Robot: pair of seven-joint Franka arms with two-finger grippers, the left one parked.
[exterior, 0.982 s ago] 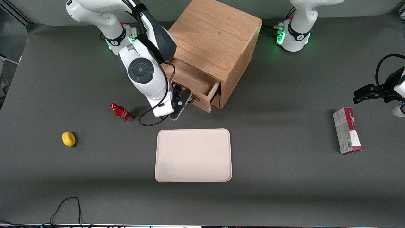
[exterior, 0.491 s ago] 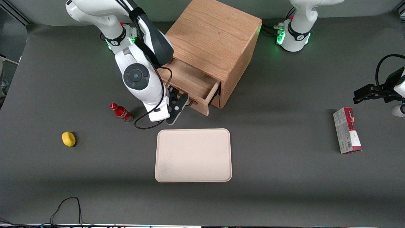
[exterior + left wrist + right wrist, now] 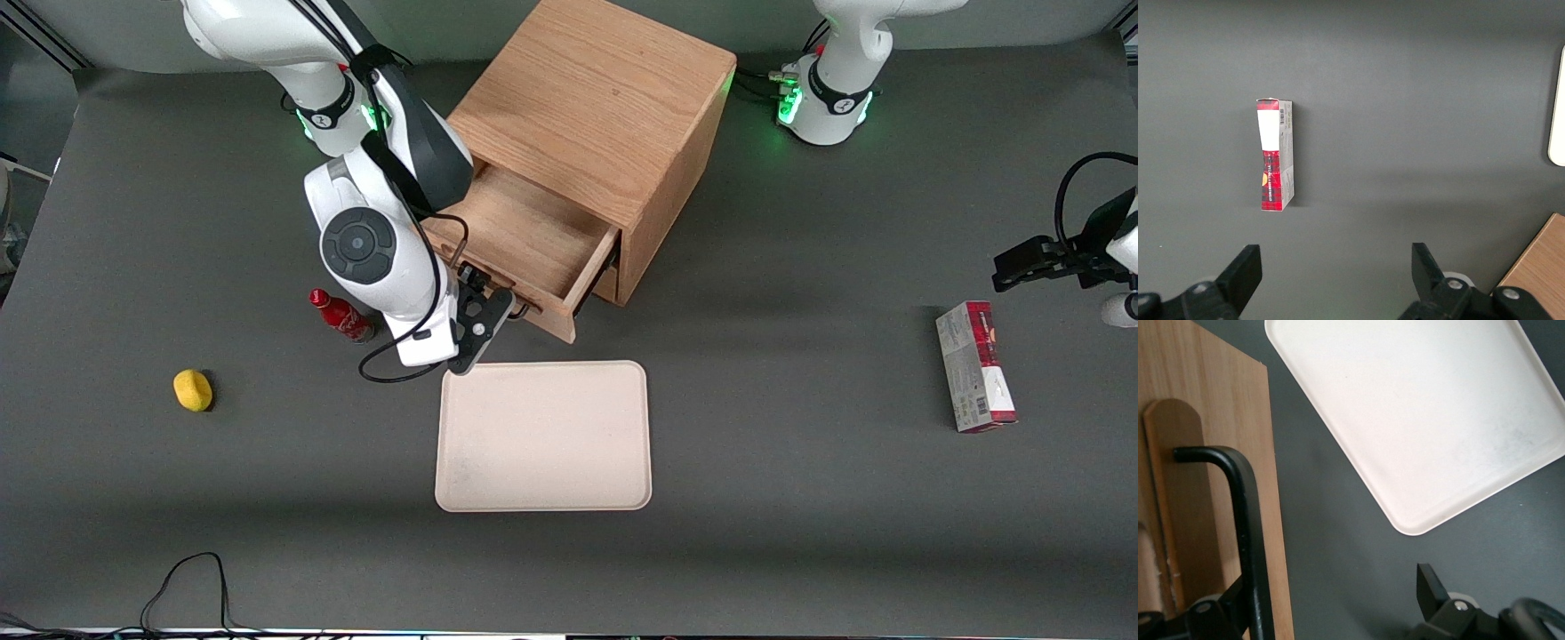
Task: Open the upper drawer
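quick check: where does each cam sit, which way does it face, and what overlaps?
Front: high, facing the arms; sees cabinet, upper drawer pulled out, gripper at its handle, tray.
Right wrist: on the working arm, facing down; handle, drawer front, tray, own fingers.
Left wrist: parked arm, facing down; box.
Shared: tray, drawer; box with front.

The upper drawer (image 3: 524, 244) and its cabinet (image 3: 596, 107) are light, matt wood with visible grain; the drawer's handle (image 3: 1245, 520) is smooth black metal. The gripper (image 3: 498, 311) at that handle looks like matt black plastic. The tray (image 3: 543, 436) is pale, smooth and dull, and the table (image 3: 800, 498) is matt dark grey.
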